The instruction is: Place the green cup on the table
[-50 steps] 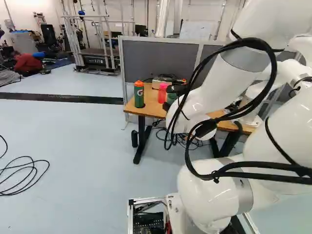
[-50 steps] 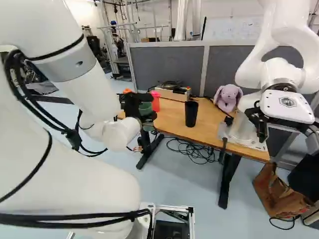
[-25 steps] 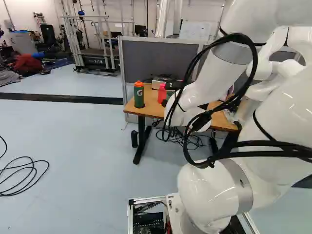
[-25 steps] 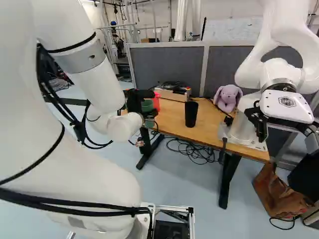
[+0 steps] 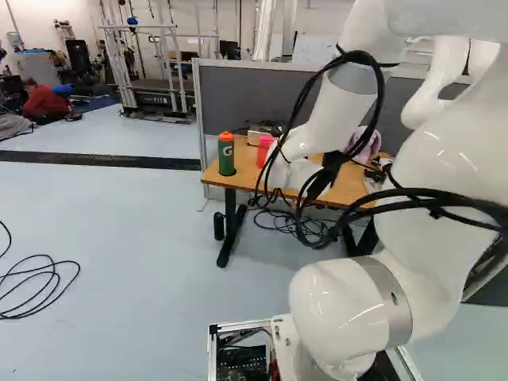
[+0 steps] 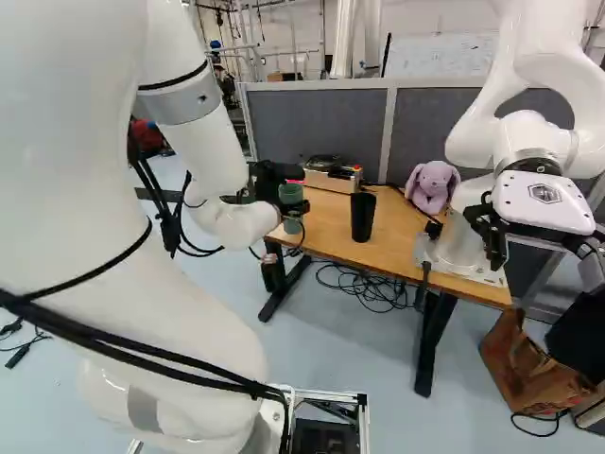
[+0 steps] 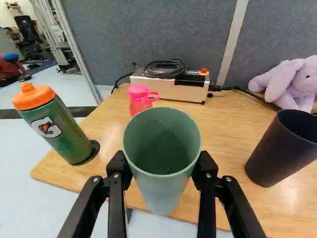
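The black gripper (image 6: 267,180) is at the near left corner of the wooden table (image 6: 326,225) in the right base view, with the green cup (image 6: 291,195) at its fingers. Seen from the wrist, the gripper (image 7: 162,168) is shut on the green cup (image 7: 161,148), one finger against each side. The cup's open mouth shows, and its lower part overlaps the table's near edge; whether its base touches the wood cannot be told. In the left base view, my arm hides the gripper and the cup.
On the table stand a green bottle with orange cap (image 5: 226,154), a pink bottle (image 7: 140,101), a black cup (image 6: 363,217), a boxed device with cable (image 7: 171,84) and a purple plush rabbit (image 6: 432,185). Another robot (image 6: 529,156) stands at the table's far right.
My arm has swung, carrying the gripper and held green cup rightward in the right base view, along the table's near left corner. The base and the table's other things have stayed put.
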Tool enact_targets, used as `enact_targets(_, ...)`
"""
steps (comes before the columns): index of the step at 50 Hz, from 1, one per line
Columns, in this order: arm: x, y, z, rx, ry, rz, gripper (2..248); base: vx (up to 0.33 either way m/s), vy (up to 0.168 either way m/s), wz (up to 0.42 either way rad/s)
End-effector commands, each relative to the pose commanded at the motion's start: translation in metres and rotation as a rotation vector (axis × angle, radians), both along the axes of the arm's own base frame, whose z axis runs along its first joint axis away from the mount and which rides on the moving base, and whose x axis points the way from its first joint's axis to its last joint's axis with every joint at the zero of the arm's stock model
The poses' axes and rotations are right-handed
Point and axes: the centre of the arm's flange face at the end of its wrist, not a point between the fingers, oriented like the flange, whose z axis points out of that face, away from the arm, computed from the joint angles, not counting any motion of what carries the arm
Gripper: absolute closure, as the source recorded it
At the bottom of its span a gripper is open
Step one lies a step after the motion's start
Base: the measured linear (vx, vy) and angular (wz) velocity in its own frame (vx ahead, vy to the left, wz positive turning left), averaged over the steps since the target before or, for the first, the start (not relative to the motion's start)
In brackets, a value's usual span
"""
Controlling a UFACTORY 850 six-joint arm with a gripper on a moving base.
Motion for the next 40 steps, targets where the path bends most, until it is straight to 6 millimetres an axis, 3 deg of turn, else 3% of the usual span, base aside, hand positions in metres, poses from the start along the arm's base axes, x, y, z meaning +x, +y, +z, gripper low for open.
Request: enact_targets(40,0.077,-0.019,-0.004,0.099,-0.017,-0.268,122,0.0,0.0,0.0)
